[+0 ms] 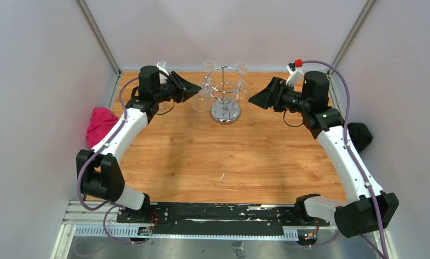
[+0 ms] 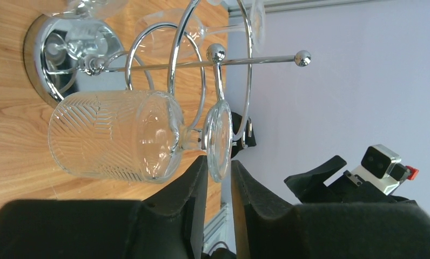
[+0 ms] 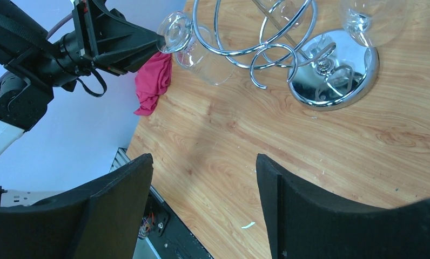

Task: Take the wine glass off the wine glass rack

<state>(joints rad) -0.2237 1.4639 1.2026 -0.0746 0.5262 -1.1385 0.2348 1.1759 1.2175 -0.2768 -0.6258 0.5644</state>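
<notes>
The chrome wine glass rack [image 1: 225, 93] stands at the back middle of the wooden table; it also shows in the left wrist view [image 2: 223, 62] and the right wrist view [image 3: 267, 43]. A clear patterned wine glass [image 2: 115, 135] hangs upside down from a hook on the rack's left side [image 1: 201, 100]. My left gripper [image 2: 219, 167] is part open around the edge of the glass's round foot, at its fingertips, and the stem still sits in the hook. My right gripper [image 3: 202, 162] is open and empty, to the right of the rack [image 1: 252, 99].
More glasses [image 1: 243, 68] hang from the rack's far hooks; one shows in the right wrist view [image 3: 372, 19]. A pink cloth [image 1: 100, 123] lies at the table's left edge. A black object [image 1: 360, 135] sits at the right edge. Grey walls enclose the table.
</notes>
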